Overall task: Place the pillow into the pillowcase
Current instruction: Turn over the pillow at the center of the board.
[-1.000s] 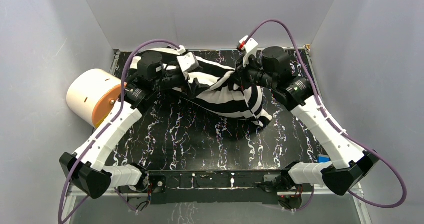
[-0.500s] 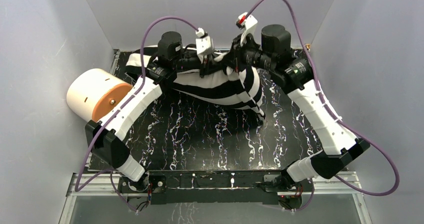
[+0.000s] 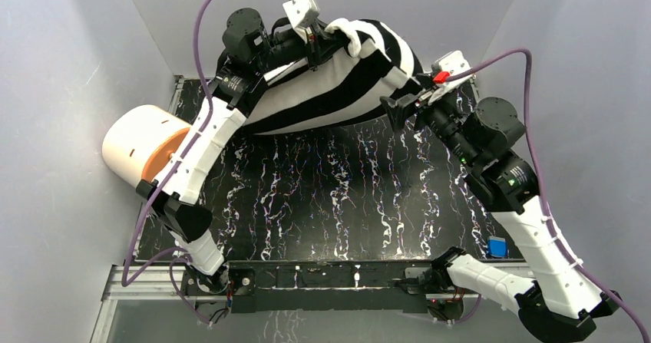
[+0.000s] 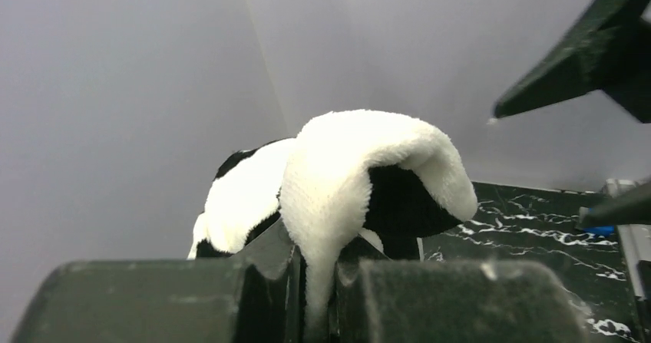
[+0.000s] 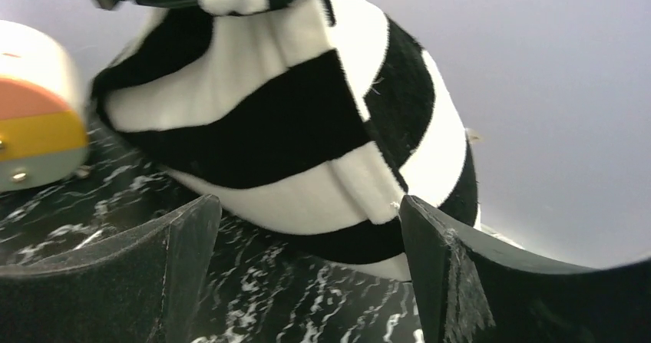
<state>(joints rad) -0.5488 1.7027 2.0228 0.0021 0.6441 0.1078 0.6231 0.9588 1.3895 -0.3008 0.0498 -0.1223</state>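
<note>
Above marbled table [image 3: 322,197], left jaws pinch the pillowcase [image 3: 338,90]; right jaws gape beside it.

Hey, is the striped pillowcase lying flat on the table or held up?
Held up: the left gripper pinches its edge between shut fingers; the pillowcase hangs bulging.

High overhead view, wrist views near pillowcase [image 3: 338,82]

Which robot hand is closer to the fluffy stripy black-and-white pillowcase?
Left. The left gripper pinches a fold of the fluffy black-and-white striped pillowcase; the right gripper hangs open just beside its end.
</note>
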